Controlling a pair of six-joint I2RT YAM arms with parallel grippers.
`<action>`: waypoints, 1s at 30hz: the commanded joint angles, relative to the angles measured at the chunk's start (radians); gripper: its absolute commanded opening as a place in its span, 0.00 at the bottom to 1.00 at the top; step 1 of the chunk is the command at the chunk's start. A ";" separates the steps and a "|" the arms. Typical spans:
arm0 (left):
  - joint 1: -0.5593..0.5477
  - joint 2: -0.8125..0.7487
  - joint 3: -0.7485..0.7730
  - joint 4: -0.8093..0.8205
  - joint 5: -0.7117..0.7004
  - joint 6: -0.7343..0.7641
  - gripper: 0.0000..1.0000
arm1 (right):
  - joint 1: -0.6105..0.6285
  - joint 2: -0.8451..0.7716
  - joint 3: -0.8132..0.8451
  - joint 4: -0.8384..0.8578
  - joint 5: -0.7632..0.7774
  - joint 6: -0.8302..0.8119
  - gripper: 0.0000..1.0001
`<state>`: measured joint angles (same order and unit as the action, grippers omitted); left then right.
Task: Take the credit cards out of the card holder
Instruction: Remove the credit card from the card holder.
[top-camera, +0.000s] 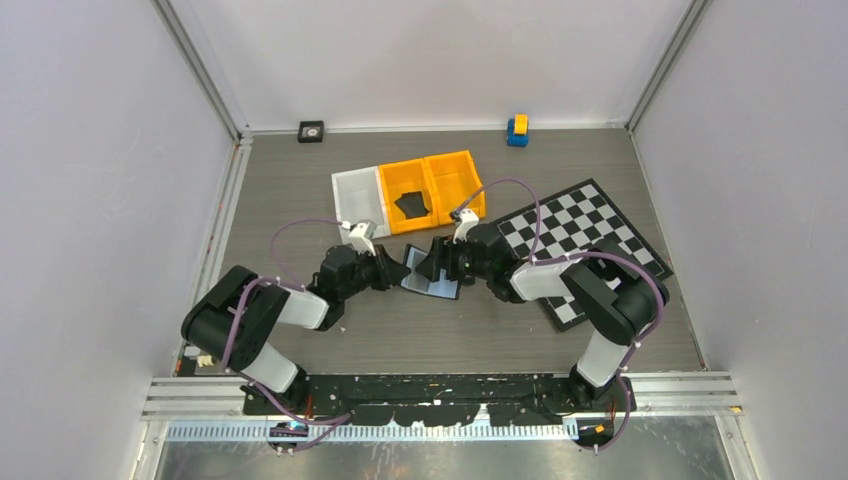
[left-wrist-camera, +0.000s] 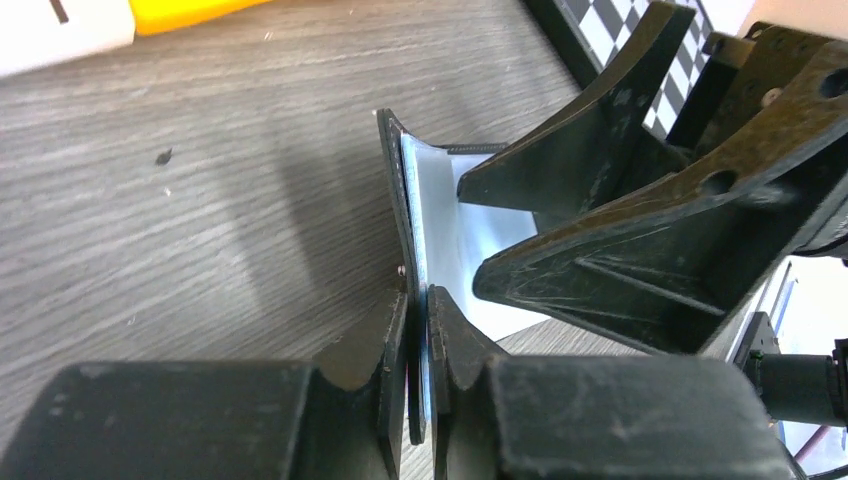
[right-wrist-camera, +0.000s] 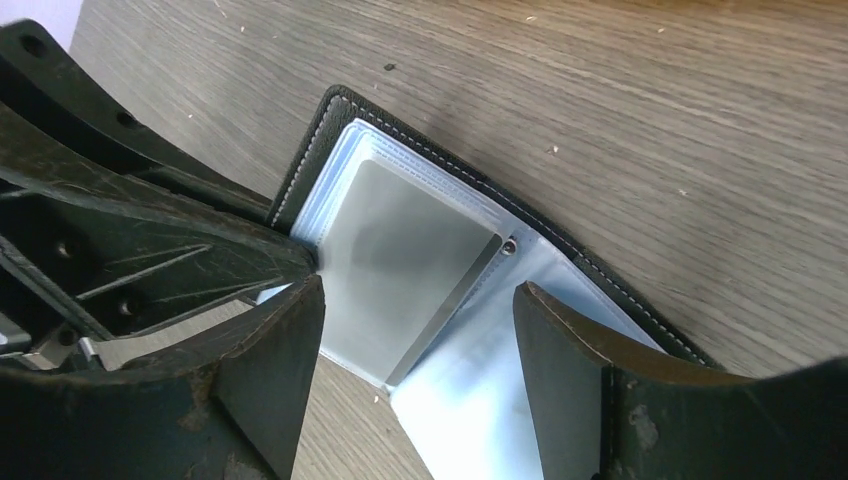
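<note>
Holder (right-wrist-camera: 400, 250): lies open near the middle of the table (top-camera: 300, 180), just on the near side of the orange bin (top-camera: 390, 185). One flap lies flat and the other stands up.
Left gripper (left-wrist-camera: 418, 305): clamped on the raised flap's free edge, with a finger on each face.
Right gripper (right-wrist-camera: 418, 290): spread wide above the pale inner sleeves (right-wrist-camera: 470, 400), with nothing between its jaws.
Weight: light by the look of it. The holder would probably slide or lift off the table if a card were pulled without a counter-hold.
Stiffness: the cover bends at the fold and the raised flap bows a little. The sleeves look like thin, soft plastic. The cards are judged thin but stiff.
Slip: a smooth card in a glossy sleeve should slide out freely, but it gives the pads little to bite on.
Where to grip: take a card by whichever edge stands proud of its sleeve, pinched face to face. Take the holder by the cover's edge, as the left gripper does.
Cards: a grey rectangle shows under the top sleeve. I cannot tell whether it is a card or a bare liner.
Dark shape (top-camera: 412, 205): black, lying in the bin, and too small to name.
Hidden: the sleeve mouths and how many sleeves are filled. A dark strap tab is in view at the holder's right edge. In the top view both grippers cover much of the holder.
</note>
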<state>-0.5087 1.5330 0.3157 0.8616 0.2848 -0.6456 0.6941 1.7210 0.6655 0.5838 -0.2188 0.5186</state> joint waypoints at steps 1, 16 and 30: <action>-0.003 0.031 0.012 0.147 0.011 0.015 0.12 | 0.007 -0.048 -0.002 0.042 0.064 -0.050 0.73; -0.003 0.064 -0.058 0.336 0.065 -0.055 0.08 | 0.007 -0.163 -0.064 0.000 0.119 -0.061 0.65; -0.008 -0.228 -0.005 -0.067 0.018 -0.023 0.08 | 0.006 -0.273 -0.049 -0.111 0.093 -0.058 0.66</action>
<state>-0.5087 1.4288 0.2749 0.9375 0.3481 -0.7204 0.6945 1.4338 0.5968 0.4427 -0.1265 0.4664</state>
